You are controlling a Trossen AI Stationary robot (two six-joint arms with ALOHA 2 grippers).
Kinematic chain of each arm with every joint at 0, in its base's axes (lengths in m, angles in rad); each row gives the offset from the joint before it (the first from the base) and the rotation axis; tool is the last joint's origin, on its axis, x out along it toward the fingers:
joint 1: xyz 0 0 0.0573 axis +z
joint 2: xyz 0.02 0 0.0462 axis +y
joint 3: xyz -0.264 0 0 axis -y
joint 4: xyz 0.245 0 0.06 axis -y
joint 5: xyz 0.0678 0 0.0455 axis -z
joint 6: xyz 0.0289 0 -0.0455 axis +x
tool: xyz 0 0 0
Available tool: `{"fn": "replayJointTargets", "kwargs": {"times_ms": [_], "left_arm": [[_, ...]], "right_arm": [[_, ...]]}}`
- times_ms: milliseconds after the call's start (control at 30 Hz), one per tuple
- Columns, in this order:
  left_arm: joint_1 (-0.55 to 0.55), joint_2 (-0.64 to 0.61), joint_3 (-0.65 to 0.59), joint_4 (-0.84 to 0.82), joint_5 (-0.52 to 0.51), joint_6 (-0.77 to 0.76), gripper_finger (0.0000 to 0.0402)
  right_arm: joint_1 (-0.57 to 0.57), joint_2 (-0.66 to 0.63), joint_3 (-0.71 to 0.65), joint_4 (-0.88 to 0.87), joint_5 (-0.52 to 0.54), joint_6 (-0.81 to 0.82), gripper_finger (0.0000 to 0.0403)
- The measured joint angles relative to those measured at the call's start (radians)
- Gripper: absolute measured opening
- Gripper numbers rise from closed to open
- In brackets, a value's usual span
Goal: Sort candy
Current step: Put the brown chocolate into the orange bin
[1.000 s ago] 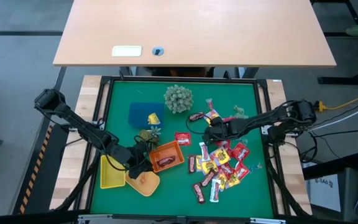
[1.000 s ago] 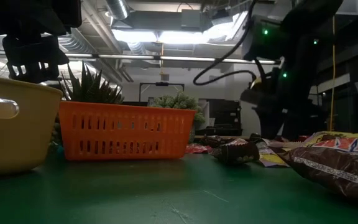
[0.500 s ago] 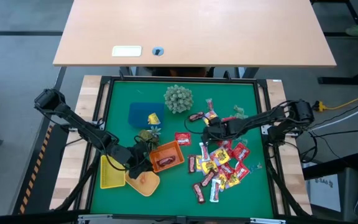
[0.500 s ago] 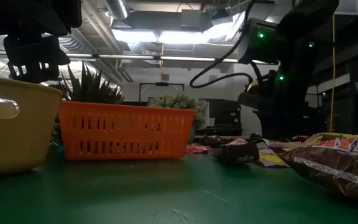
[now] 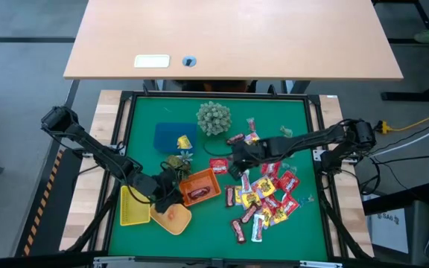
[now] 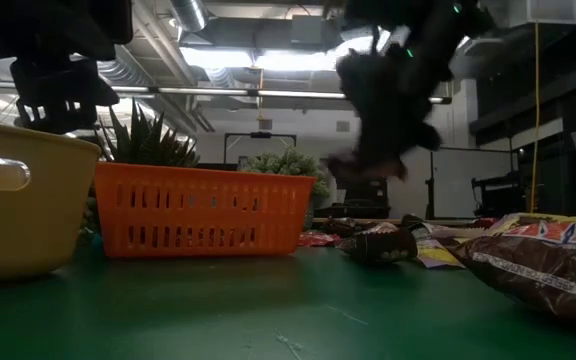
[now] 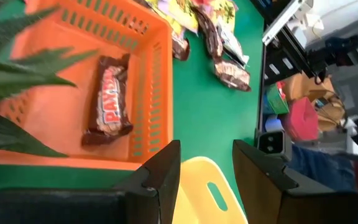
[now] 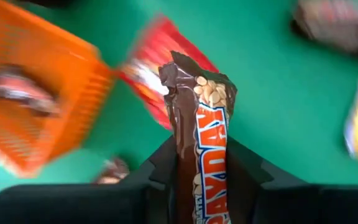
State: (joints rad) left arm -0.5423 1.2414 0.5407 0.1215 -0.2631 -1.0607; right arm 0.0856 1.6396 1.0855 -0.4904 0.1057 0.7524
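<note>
Right wrist view shows the right pincer [image 8: 197, 186] pinching a brown candy bar [image 8: 201, 124], which stands up between its two fingers, above the green bench [image 5: 274, 223] and close to the orange basket [image 5: 199, 186]. From overhead, that pincer [image 5: 238, 160] hangs between the basket and the candy pile [image 5: 263, 197], with a red packet [image 5: 218, 165] lying just beside the basket. The bar is gripped low on its length, so much of it sticks out; it could swing or slide free if the arm moves sharply, and land short of the basket or on the red packet. One bar [image 7: 107, 96] already lies in the basket. The left pincer [image 7: 207, 171] waits over the basket's edge next to the yellow tray [image 5: 134, 207], fingers spread and empty.
</note>
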Motion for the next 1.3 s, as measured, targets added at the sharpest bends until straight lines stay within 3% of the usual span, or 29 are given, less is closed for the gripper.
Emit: {"fn": "replayJointTargets", "kwargs": {"times_ms": [167, 367, 500, 667, 833, 933, 1300], "left_arm": [[0.0, 0.0, 0.0, 0.0, -0.055, 0.066, 0.0131], [0.0, 0.0, 0.0, 0.023, -0.168, 0.179, 0.0131], [0.001, 0.0, 0.001, 0.071, -0.298, 0.308, 0.0131], [0.001, 0.0, 0.001, 0.141, -0.464, 0.43, 0.0131], [0.001, 0.0, 0.001, 0.185, -0.722, 0.48, 0.0131], [0.001, 0.0, 0.001, 0.208, -0.819, 0.535, 0.0131], [0.007, 0.0, 0.001, 0.224, -0.786, 0.574, 0.0132]], "right_arm": [[0.0, 0.0, 0.034, 0.208, -0.059, -0.221, 0.0092], [0.0, 0.016, 0.035, 0.466, -0.22, -0.414, 0.0092], [0.0, 0.052, 0.035, 0.559, -0.293, -0.497, 0.0092], [0.0, 0.114, 0.034, 0.623, -0.307, -0.515, 0.0092], [0.0, 0.154, 0.033, 0.635, -0.31, -0.515, 0.0092], [0.0, 0.176, 0.033, 0.646, -0.335, -0.515, 0.0092], [0.001, 0.237, 0.033, 0.679, -0.335, -0.436, 0.0092]]}}
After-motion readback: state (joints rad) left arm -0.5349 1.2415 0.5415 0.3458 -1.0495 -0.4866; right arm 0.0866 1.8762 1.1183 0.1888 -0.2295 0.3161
